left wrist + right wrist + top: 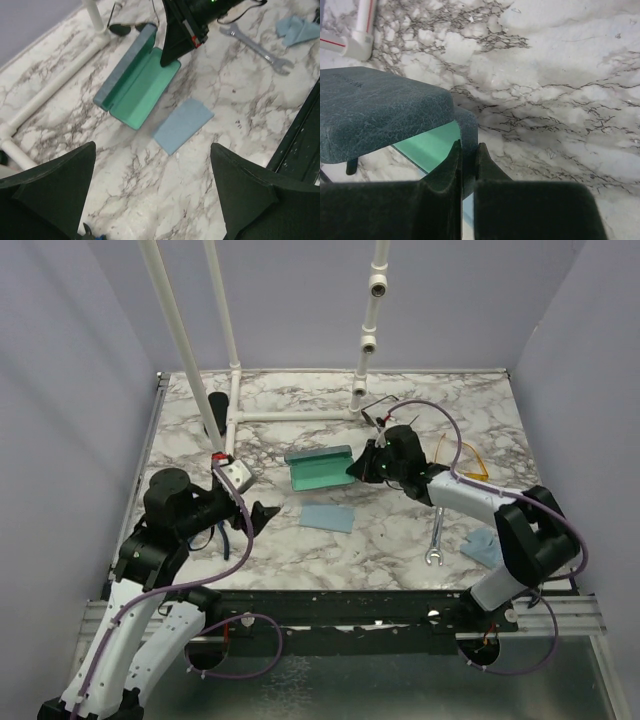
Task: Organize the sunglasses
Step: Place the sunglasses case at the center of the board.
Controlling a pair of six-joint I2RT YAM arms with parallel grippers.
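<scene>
You're working on a white marble-patterned table [390, 540] boxed in by plain lavender walls [60, 390], with a white pipe frame [290, 417] standing at the back. Your right gripper [468, 150] is pinched shut on the end rim of the open blue-grey case [318, 472], which is held up off the table with its green lining showing. The wire-framed sunglasses [119, 29] lie just behind that gripper, near the pipe's foot. The yellow-orange sunglasses [462, 456] lie to its right, beside the arm. Your left gripper [264, 516] hangs with its fingers spread wide and empty, well left of both pairs.
</scene>
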